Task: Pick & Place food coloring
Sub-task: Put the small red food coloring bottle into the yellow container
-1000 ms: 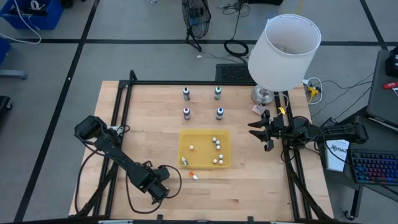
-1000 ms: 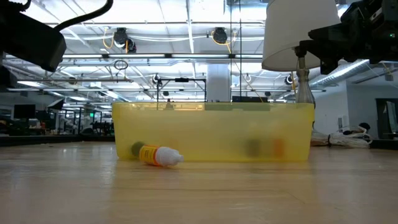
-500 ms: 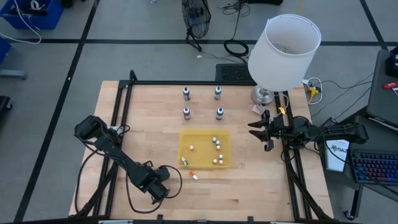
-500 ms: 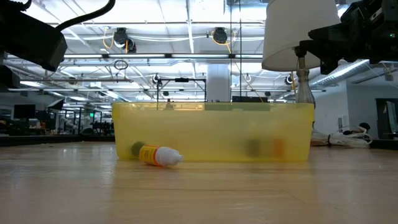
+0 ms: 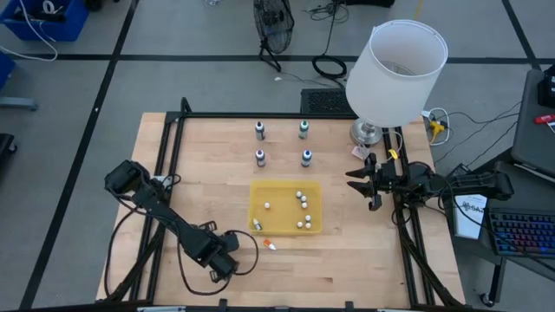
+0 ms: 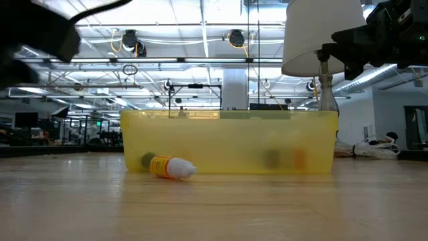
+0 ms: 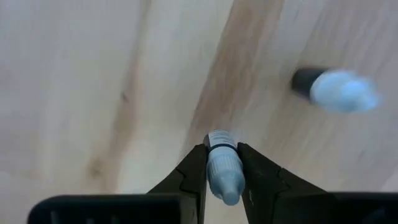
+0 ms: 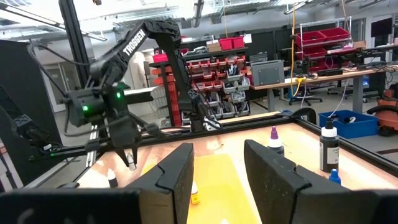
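The left gripper (image 7: pixel 222 167) is at the near left of the counter (image 5: pixel 217 182), and its fingers (image 7: pixel 194 174) pinch a small bottle with a pale cap (image 7: pixel 222 171). Another small bottle (image 5: pixel 270 245) lies on the counter just near of the yellow tray (image 5: pixel 315 208). Four food coloring bottles (image 5: pixel 259 131) stand upright far of the tray. The right gripper (image 5: pixel 354 179) waits at the right side, its fingers spread apart and holding nothing.

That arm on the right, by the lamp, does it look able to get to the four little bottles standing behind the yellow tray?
Probably yes. The right gripper hangs open beside the lamp, and only bare table separates it from the bottles.
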